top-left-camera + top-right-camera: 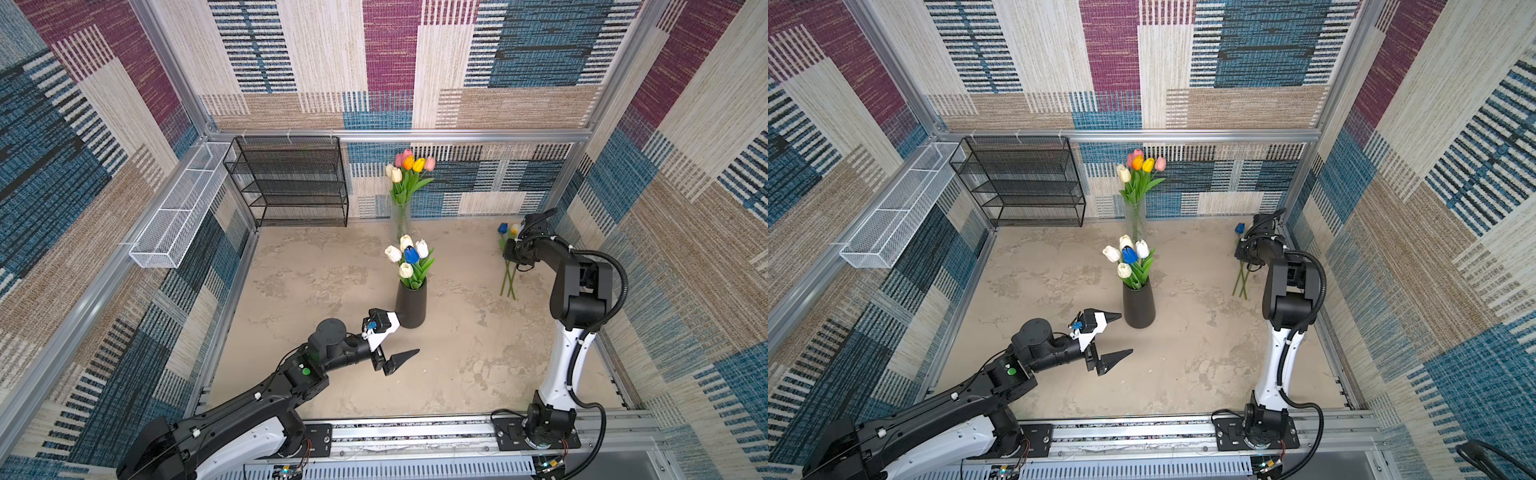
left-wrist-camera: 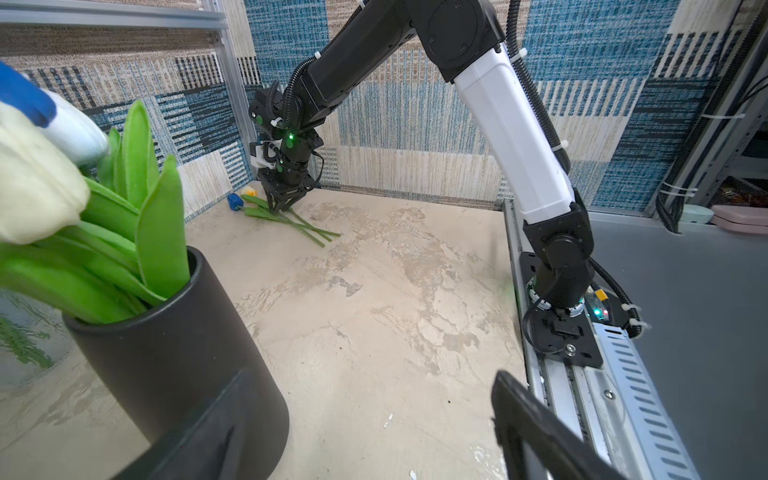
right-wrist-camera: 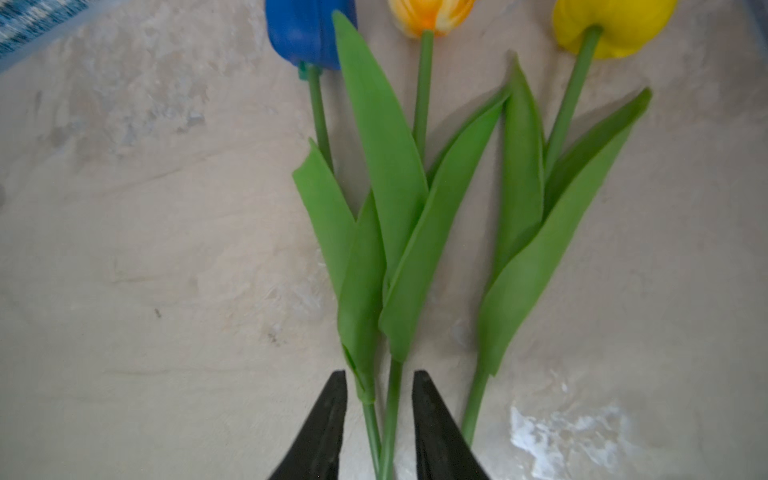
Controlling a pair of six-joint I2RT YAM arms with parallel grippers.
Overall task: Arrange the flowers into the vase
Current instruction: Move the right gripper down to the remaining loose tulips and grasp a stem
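bare tulip stems (image 3: pixel 392 399), judged light and bendy, are straddled unpinched between the jaws of the right gripper (image 3: pixel 379 376); the left gripper (image 1: pixel 1126 333) is spread empty.

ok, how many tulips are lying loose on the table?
3, side by side on the table at the right gripper: blue tulip, orange tulip, yellow tulip. None looks hidden.

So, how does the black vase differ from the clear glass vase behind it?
The black vase is opaque and wide; the glass vase is see-through and slimmer. The black vase holds white tulips and one blue tulip; the glass vase holds pink, orange, yellow and white tulips. The black vase stands nearer the front; the glass vase stands further back. Both are upright and hold tulips.
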